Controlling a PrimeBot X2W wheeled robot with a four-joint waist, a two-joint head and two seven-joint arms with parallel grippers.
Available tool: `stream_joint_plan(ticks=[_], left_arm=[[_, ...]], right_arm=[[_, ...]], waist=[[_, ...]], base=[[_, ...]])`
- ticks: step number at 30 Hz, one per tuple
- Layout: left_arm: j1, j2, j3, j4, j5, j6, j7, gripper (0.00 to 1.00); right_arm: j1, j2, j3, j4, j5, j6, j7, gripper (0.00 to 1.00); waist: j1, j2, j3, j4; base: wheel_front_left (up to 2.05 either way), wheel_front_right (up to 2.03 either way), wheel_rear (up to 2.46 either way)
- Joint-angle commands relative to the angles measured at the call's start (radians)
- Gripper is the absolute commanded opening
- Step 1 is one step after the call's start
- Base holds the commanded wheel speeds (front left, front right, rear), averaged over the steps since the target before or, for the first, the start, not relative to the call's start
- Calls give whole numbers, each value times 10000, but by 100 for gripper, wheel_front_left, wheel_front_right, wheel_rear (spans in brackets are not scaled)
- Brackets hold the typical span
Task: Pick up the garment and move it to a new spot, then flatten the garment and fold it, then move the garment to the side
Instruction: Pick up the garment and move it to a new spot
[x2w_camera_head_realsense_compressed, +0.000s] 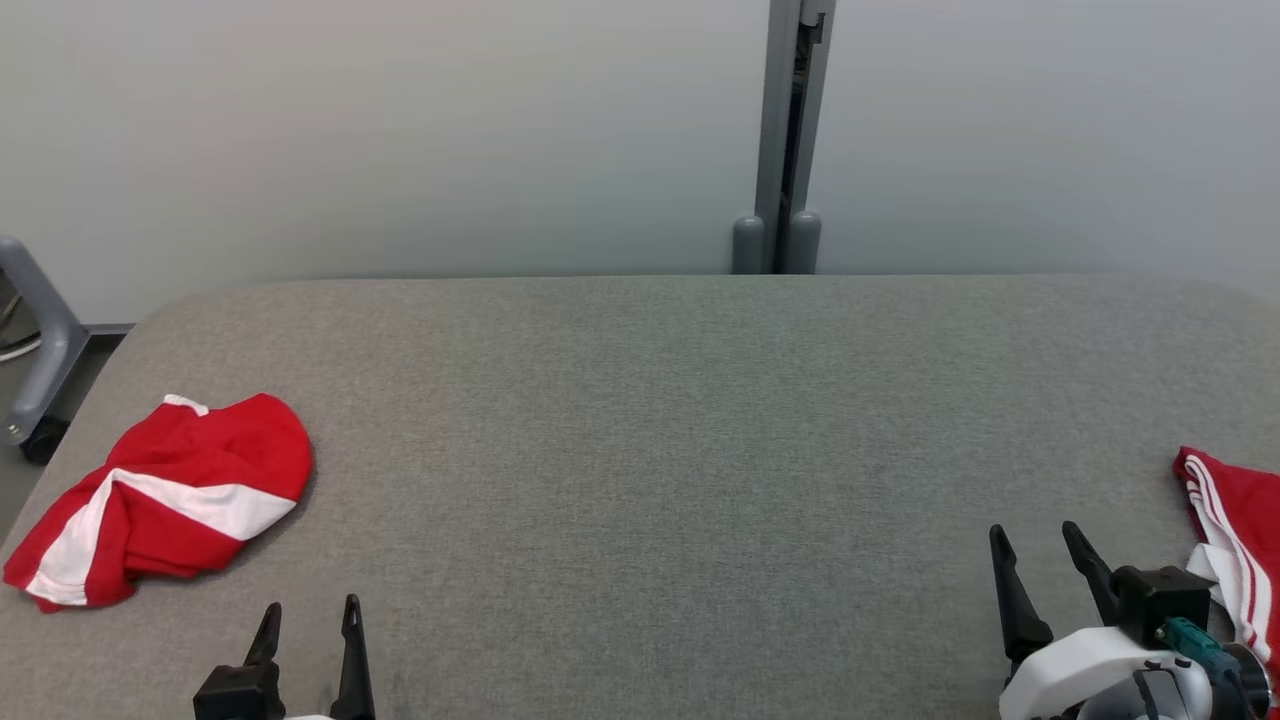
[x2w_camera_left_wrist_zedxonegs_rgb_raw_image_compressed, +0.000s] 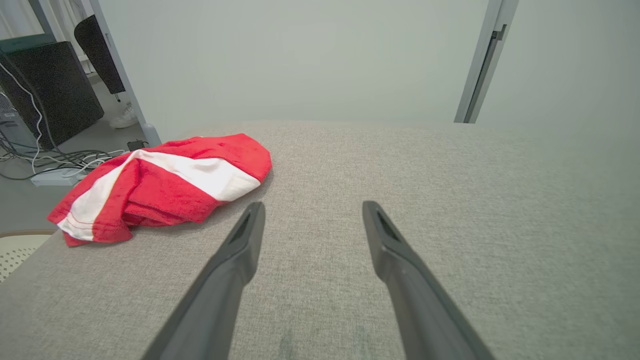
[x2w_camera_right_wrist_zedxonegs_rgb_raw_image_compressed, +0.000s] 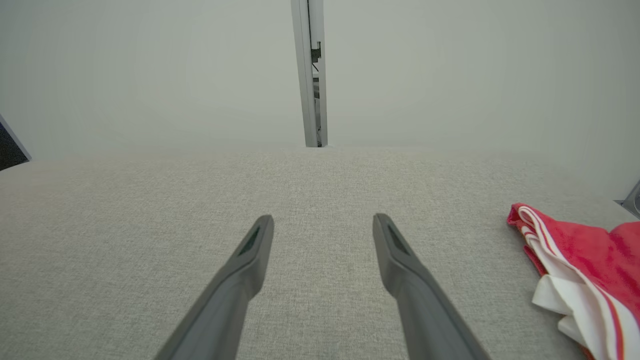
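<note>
My left gripper (x2w_camera_head_realsense_compressed: 310, 620): lower left of the head view. Its two long dark fingers are spread wide and hold nothing, with bare cloth under them.
My right gripper (x2w_camera_head_realsense_compressed: 1035, 545): lower right of the head view, fingers likewise wide apart and empty.
Surface: grey fabric-covered table (x2w_camera_head_realsense_compressed: 640, 450) with rounded far corners; its middle is bare.
Garment, left: crumpled red garment with a broad white band (x2w_camera_head_realsense_compressed: 190, 490), heaped at the left of the frame near the table's edge. It lies up and left of my left fingers, not touching them.
Garment, right: red garment with thin white stripes (x2w_camera_head_realsense_compressed: 1240, 530), cut off by the right edge of the frame, just beside my right wrist.
Risk, wrong pick: the task names one garment and two similar ones lie here. I cannot tell which is meant.
Risk, edge: both lie close to the table's sides, so a sideways nudge could push one off.
Risk, grip: the left heap is layered. A pinch may catch several folds, and it would then lift bunched and be hard to flatten.
Risk, snag: my right arm could drag the striped garment as it swings.
</note>
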Motion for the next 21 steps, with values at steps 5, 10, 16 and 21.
stream_joint_plan(ticks=[5,10,16,21], left_arm=[[-205,40,258,75,105,-21,0,100],[-154,68,497,100,229,-86,0,100],[-47,147,872,180,385,-167,0,100],[34,196,1190,189,420,-221,-1,100]], right_arm=[[141,-54,389,32,312,-3,4,100],[167,-55,669,20,481,-3,4,100],[164,-54,1007,-101,657,-3,4,100],[101,-54,1284,-180,825,-3,4,100]], waist=[[0,0,162,1338],[0,0,165,2204],[0,0,181,3577],[0,0,209,4517]], base=[[0,0,0],[0,0,0],[0,0,0],[0,0,0]])
